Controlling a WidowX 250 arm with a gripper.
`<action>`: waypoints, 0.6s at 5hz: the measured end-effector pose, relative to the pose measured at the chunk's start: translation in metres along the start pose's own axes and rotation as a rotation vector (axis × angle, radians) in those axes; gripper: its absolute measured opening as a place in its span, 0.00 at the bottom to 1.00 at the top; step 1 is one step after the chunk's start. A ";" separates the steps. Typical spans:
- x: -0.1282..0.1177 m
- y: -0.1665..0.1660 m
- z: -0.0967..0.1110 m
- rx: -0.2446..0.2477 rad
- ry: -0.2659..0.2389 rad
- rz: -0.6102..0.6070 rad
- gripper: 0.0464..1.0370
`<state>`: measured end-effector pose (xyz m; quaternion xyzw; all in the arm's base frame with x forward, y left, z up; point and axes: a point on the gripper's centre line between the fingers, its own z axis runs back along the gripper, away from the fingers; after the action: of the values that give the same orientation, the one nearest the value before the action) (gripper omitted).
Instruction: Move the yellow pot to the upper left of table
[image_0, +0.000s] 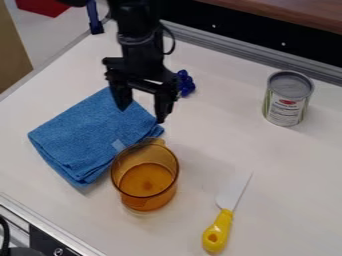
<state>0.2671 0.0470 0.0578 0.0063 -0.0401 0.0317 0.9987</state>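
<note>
Over on the left, a folded blue cloth (93, 137) is lying in the way, and it could be bunching under the pot and tipping it if the lift is coming in too low. Above its right side, the black two-finger gripper (141, 114) is hanging with its fingers spread, holding nothing. Just below, the clear amber pot (145, 182) is standing upright right beside the cloth, near the lower middle of the white table (267, 165), its handle (155, 142) pointing toward the gripper. That smooth, rounded wall could be slipping free if the fingers are catching only the rim. Behind the gripper, a shiny dark-blue knobbly object (186, 83) is sitting where a wide swing could be knocking it. Farther right, the yellow-handled knife (219, 230) and the grey-topped metal can (288, 98) are resting well clear of trouble.
</note>
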 end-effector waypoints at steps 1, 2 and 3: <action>-0.023 0.001 -0.006 -0.010 0.054 -0.034 0.96; -0.048 -0.001 -0.018 -0.055 0.086 -0.117 0.96; -0.072 -0.006 -0.033 -0.053 0.087 -0.223 0.96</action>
<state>0.1986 0.0371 0.0192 -0.0169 0.0035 -0.0802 0.9966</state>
